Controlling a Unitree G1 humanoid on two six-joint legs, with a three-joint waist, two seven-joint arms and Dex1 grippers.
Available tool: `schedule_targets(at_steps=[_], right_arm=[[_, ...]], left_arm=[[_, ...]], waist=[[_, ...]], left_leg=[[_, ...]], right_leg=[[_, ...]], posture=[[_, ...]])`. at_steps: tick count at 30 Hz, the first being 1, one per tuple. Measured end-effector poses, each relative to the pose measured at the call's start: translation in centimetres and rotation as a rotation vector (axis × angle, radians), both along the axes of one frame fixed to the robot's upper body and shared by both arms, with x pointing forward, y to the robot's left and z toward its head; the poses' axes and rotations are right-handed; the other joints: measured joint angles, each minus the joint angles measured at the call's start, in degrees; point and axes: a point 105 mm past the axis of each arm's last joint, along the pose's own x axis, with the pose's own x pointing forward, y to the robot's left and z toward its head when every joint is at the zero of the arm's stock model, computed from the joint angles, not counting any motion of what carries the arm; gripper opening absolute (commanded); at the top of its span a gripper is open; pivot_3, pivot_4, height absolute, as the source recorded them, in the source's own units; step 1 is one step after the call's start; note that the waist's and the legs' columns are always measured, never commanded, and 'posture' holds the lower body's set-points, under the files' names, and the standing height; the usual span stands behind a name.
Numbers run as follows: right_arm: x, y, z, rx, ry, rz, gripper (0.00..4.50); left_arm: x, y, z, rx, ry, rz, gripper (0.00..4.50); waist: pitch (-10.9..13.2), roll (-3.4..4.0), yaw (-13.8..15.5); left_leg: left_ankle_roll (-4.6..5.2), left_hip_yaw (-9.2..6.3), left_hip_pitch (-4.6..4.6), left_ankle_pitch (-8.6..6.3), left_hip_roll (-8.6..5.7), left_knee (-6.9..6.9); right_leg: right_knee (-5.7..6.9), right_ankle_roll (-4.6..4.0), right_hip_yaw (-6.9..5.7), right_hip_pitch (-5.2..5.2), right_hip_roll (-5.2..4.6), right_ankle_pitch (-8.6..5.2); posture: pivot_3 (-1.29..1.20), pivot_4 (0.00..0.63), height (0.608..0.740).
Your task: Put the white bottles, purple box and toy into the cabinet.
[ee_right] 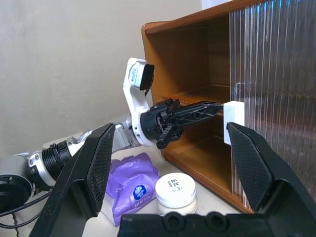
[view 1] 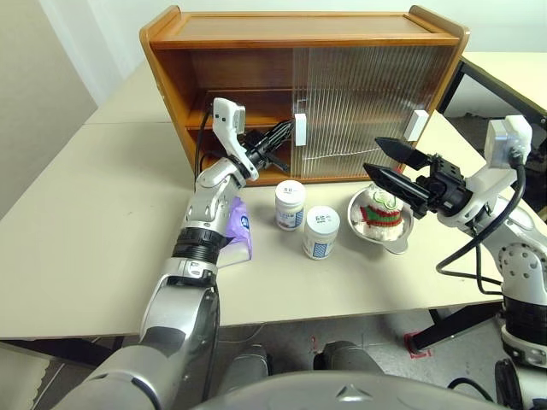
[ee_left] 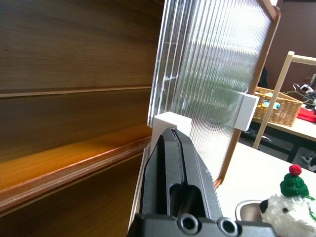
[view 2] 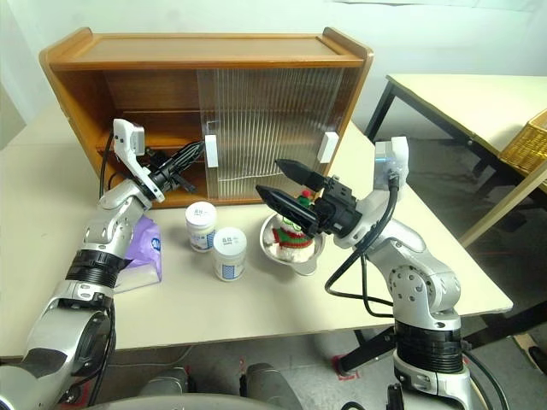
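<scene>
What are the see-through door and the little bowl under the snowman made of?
The sliding door looks like ribbed, cloudy plastic, maybe glass: light comes through, but shapes behind blur. The bowl looks like shiny metal, with a bright grey rim. The snowman toy seems soft plush.

white bottles' lid print unreadable

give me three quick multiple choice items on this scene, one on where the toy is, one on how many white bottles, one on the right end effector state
1. Where is the toy?
A. in a metal bowl
B. in the cabinet
C. on the purple box

2. How many white bottles stand on the table?
A. one
B. two
C. three

3. The right end effector is:
A. shut on a bottle
B. shut, empty
C. open

Answers:
1 A, it sits in the bowl in front of the cabinet.
2 B, one bottle and another beside it.
3 C, its fingers stand wide apart above the toy.
</scene>
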Motion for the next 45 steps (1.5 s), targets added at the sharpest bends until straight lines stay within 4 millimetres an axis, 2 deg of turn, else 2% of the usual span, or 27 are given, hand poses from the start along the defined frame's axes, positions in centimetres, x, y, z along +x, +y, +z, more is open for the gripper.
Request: schedule_targets(at_steps=[9, 10, 12, 14, 18, 23, 26, 31, 41, 45], right_arm=[[0.3, 0.2, 0.3, 0.010, -0.009, 0.032, 4.50], [0.3, 0.2, 0.3, 0.010, -0.009, 0.035, 4.50], [0.4, 0.3, 0.3, 0.011, -0.007, 0.047, 4.50], [0.6, 0.5, 0.3, 0.012, -0.005, 0.061, 4.50], [0.6, 0.6, 0.2, 0.010, -0.004, 0.078, 4.50], [0.7, 0.9, 0.2, 0.008, -0.002, 0.096, 4.50], [0.8, 0.9, 0.0, 0.009, 0.005, 0.099, 4.50], [0.9, 0.9, -0.1, 0.009, 0.009, 0.108, 4.50], [1.1, 1.1, 0.0, 0.009, 0.009, 0.122, 4.50], [1.1, 1.1, 0.0, 0.006, 0.015, 0.126, 4.50]], left_arm=[[-1.8, 3.4, 1.6, -0.004, -0.035, 0.077, 0.02], [-2.0, 3.8, 2.0, -0.006, -0.041, 0.084, 0.19], [-2.8, 4.5, 2.6, -0.014, -0.046, 0.088, 0.61], [-3.6, 5.4, 2.8, -0.021, -0.031, 0.093, 1.26], [-6.7, 9.2, 1.3, 0.021, 0.062, 0.117, 2.71], [-10.7, 12.5, -0.2, 0.051, 0.150, 0.131, 4.48], [-12.9, 14.2, -1.7, 0.061, 0.210, 0.149, 4.48], [-15.3, 15.1, -3.3, 0.063, 0.210, 0.171, 4.48], [-16.6, 14.3, -5.9, 0.050, 0.211, 0.205, 4.48], [-16.8, 13.6, -7.7, 0.042, 0.250, 0.204, 4.48]], waist=[[0.0, 0.03, 0.2], [0.0, 0.03, 0.4], [0.0, 0.04, 0.7], [0.0, 0.04, 0.9], [0.0, 0.07, 1.0], [0.0, 0.09, 2.0], [0.0, 0.09, 2.5], [0.0, 0.11, 3.0], [0.0, 0.13, 3.2], [0.0, 0.15, 3.3]], left_leg=[[-0.03, 0.07, 0.02, -0.01, -0.03, -0.03], [-0.03, 0.06, 0.02, -0.01, -0.03, -0.03], [-0.04, 0.07, 0.03, -0.01, -0.02, -0.03], [-0.04, 0.07, 0.05, -0.01, -0.02, -0.03], [-0.34, -0.01, 0.15, -0.19, 0.05, -0.10], [-0.68, -0.21, 0.10, -0.38, 0.22, -0.18], [-1.11, -0.21, 0.05, -0.63, 0.39, -0.24], [-1.29, -0.22, 0.03, -0.74, 0.61, -0.41], [-1.20, -0.15, 0.07, -0.60, 1.11, -0.54], [-1.23, -0.16, 0.11, -0.62, 1.24, -0.55]], right_leg=[[0.00, 0.00, -0.03, -0.01, 0.17, -0.01], [0.00, -0.01, -0.03, 0.00, 0.17, -0.01], [0.00, -0.01, -0.03, 0.01, 0.15, -0.02], [0.00, -0.03, -0.02, 0.00, 0.14, -0.02], [0.04, -0.26, 0.05, -0.03, 0.27, -0.13], [0.09, -0.64, 0.05, -0.25, 0.17, -0.21], [0.14, -0.85, 0.04, -0.38, 0.18, -0.28], [0.24, -1.21, 0.03, -0.55, 0.19, -0.33], [0.28, -1.39, 0.00, -0.61, 0.64, -0.45], [0.29, -1.43, 0.01, -0.59, 0.85, -0.46]], posture=[[-0.12, 0.000, 0.740], [-0.12, 0.000, 0.740], [-0.12, 0.000, 0.740], [-0.09, 0.000, 0.740], [-0.09, 0.000, 0.740], [-0.06, 0.000, 0.740], [-0.06, 0.000, 0.740], [-0.05, 0.002, 0.740], [-0.04, 0.012, 0.740], [-0.04, 0.013, 0.740]])
